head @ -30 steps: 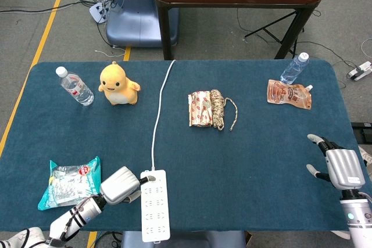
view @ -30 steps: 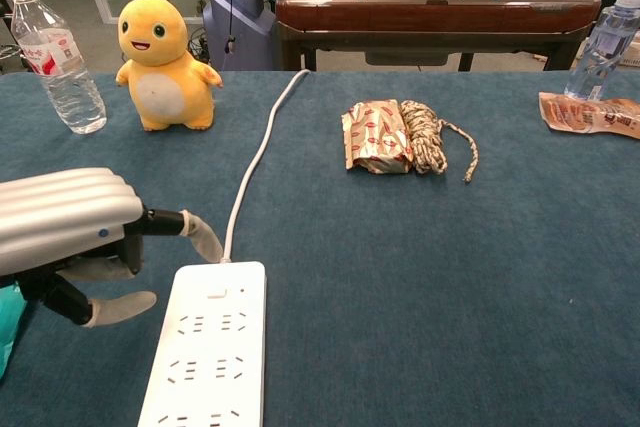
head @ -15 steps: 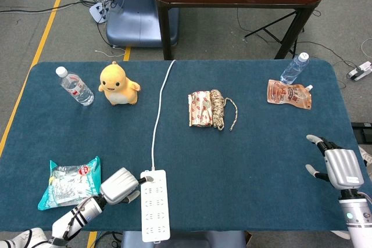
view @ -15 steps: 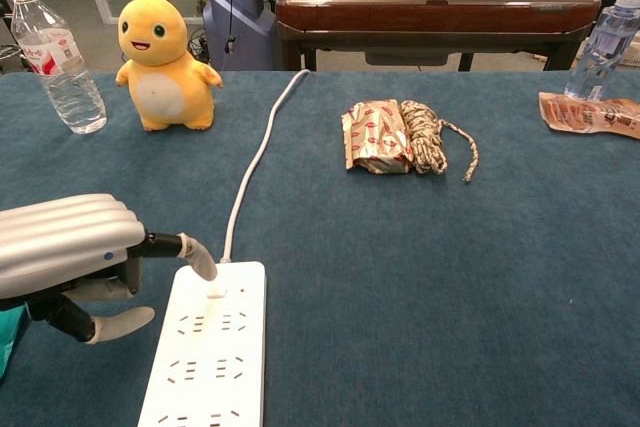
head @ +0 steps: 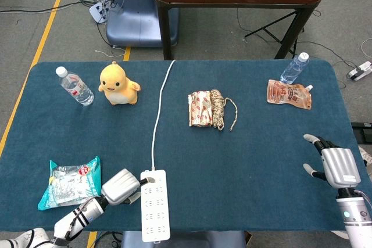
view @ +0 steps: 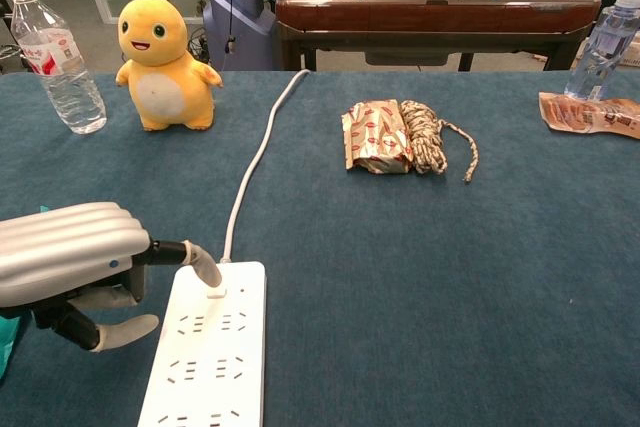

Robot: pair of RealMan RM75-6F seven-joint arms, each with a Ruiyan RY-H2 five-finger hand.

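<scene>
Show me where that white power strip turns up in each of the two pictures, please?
Head view: the white power strip lies at the bottom edge, left of centre, with the left hand touching its top left corner.
Chest view: it fills the lower left, a fingertip resting on its near end.
Shared landmark: the white cord running from the strip toward the far table edge.

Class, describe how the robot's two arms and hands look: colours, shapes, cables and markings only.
The left hand has a smooth, ribbed silver back, black inner parts and pale grey fingertips. Its forearm is silver, wrapped with black cables. The right hand has a boxy silver back with small dark lettering, grey-tipped fingers and a rounded silver wrist.
</scene>
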